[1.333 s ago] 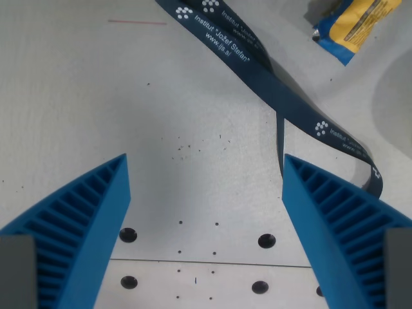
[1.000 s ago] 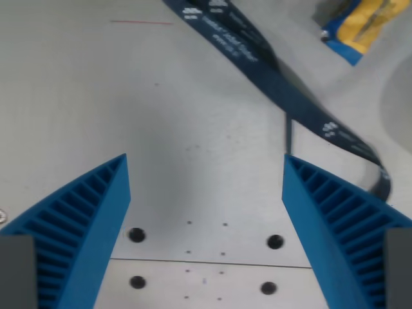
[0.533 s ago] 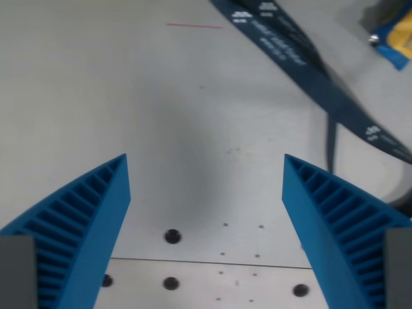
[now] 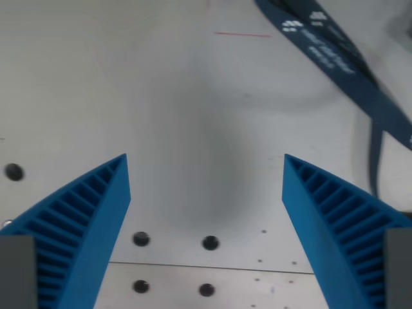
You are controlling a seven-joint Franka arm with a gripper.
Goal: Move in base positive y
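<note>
My gripper point(image 4: 206, 193) is open and empty, with its two blue ribbed fingers point(image 4: 77, 225) at the wrist view's lower left and lower right. It hangs above the bare grey table top point(image 4: 161, 96). Nothing lies between the fingers. A dark blue lanyard point(image 4: 341, 61) with white print runs diagonally across the wrist view's upper right, away from the fingers.
Several round screw holes point(image 4: 209, 243) dot the table near a seam line point(image 4: 212, 265) low in the view. Another hole point(image 4: 13, 171) sits at the wrist view's left. A thin red line point(image 4: 243, 34) is marked near the top.
The whole scene has shifted toward the wrist view's right, so the camera has moved. The yellow and blue packet has left the view. The gripper stays open.
</note>
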